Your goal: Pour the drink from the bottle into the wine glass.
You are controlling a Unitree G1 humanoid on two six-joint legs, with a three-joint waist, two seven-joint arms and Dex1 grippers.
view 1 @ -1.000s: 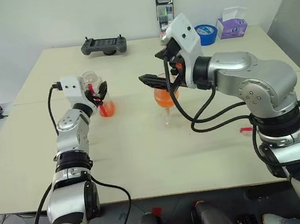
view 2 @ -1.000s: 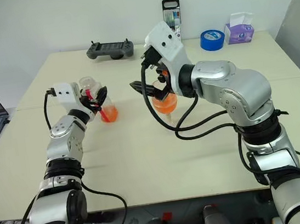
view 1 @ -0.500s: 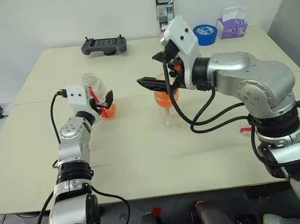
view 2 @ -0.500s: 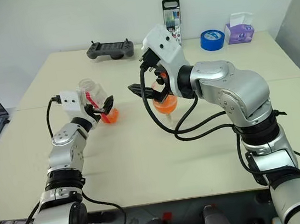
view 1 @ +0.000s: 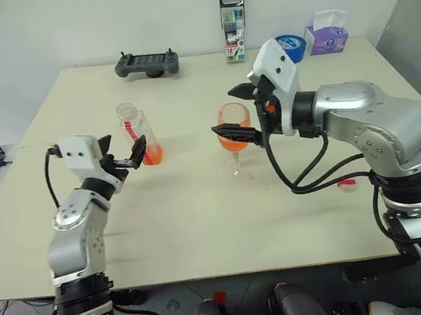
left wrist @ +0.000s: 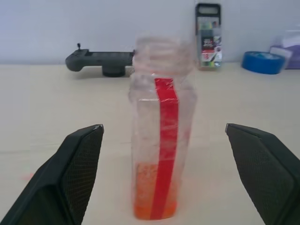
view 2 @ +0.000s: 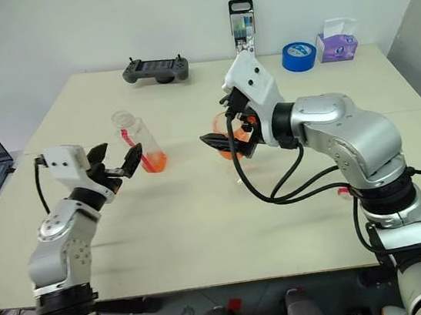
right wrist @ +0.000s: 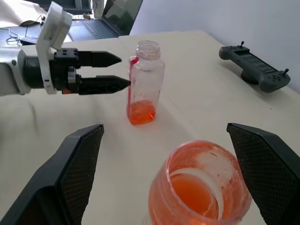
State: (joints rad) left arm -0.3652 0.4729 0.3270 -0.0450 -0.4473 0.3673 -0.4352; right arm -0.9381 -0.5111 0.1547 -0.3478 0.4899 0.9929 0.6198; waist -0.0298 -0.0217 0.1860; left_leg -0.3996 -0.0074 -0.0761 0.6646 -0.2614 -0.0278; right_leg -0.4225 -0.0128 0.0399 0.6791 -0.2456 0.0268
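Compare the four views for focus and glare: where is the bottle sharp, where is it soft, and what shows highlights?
Left wrist view: the bottle looks soft and hazy, its neck smeared, while the mesh-textured jaws beside it are crisp. Right wrist view: the bottle and the wine glass are fairly sharp, the glass rim catching pale highlights. Left eye view: even, soft lighting, faint shadows on the table.

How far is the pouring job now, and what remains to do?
Done: the wine glass holds orange drink, and the bottle stands upright, uncapped, with only a little left at its bottom. In hand: nothing; the left gripper is open beside the bottle, the right gripper open around the glass. Left: apparently nothing but withdrawing.
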